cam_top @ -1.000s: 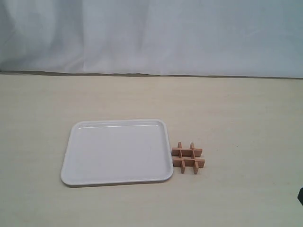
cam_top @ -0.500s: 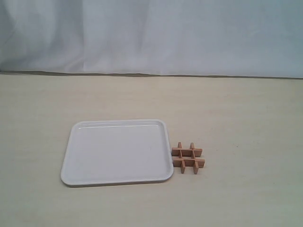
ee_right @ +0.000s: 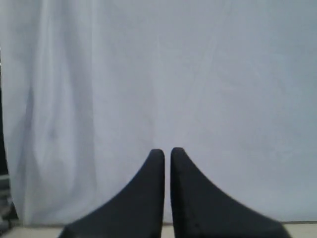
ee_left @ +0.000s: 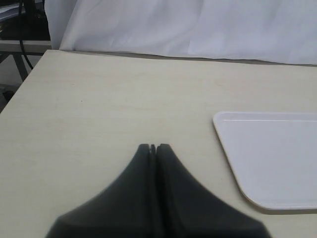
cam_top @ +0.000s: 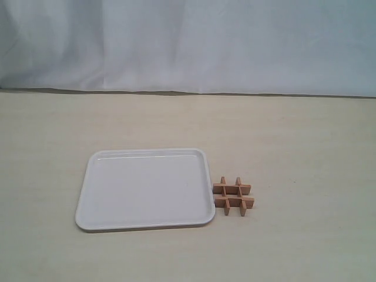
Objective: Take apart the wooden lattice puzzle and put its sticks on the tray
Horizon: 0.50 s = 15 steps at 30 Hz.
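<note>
Exterior view: white tray (cam_top: 147,188) lies flat on the light wooden table (cam_top: 294,135), left of centre and toward the near side, with nothing on it. Wooden lattice puzzle (cam_top: 233,196) sits on the table just right of the tray, by the tray's near-right corner, hard up against the rim; touching or a hair apart, cannot tell. Puzzle is assembled in a "#", with its four sticks (cam_top: 233,188) interlocked, two running left-right and two near-far, the ends poking out all round. It is much smaller than the tray. White cloth backdrop (cam_top: 188,41) hangs along the far edge of the table. No arm shows in this view. Left wrist view: left gripper (ee_left: 153,147) is black, its two fingers pressed together tip to tip, nothing between them, hanging over bare table. The tray (ee_left: 277,158) shows to one side of the gripper and apart from it, two rounded corners and part of the rim visible, the rest cut by the frame edge. The cloth runs along the far table edge, and a dark cable and frame (ee_left: 25,25) stand off the table's corner. Right wrist view: right gripper (ee_right: 164,152) is black, fingers drawn in with only a thin slit between the tips, gripping nothing. It faces the cloth, which fills nearly the whole frame; a thin pale strip of table shows at the frame's edge.
</note>
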### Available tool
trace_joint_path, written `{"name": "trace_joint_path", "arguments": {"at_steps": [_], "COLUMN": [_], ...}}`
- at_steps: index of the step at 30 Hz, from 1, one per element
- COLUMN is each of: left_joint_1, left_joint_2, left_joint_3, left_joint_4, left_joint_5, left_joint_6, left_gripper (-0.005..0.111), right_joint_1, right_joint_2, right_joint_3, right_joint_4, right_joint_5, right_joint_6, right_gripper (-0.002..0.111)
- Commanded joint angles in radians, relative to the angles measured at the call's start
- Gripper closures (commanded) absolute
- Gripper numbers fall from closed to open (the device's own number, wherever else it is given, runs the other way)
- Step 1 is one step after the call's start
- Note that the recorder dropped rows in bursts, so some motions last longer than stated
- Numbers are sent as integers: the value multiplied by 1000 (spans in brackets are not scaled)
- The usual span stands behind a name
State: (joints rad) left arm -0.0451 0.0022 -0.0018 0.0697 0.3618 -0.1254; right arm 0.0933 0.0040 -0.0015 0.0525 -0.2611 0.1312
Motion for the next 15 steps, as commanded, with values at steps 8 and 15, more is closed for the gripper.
{"name": "trace_joint_path", "arguments": {"at_steps": [8, 15], "left_joint_1": [-2, -2], "left_joint_2": [-2, -2], "left_joint_3": [2, 2], "left_joint_4": [-3, -3], "left_joint_5": [-12, -12], "left_joint_6": [-7, -7], "left_gripper": [107, 107], "right_joint_1": [3, 3], "right_joint_2": [-4, 98], "right_joint_3": [2, -106], "right_joint_4": [16, 96], "right_joint_5": [-19, -48], "right_joint_6": [312, 274], "right_gripper": [104, 104]}}
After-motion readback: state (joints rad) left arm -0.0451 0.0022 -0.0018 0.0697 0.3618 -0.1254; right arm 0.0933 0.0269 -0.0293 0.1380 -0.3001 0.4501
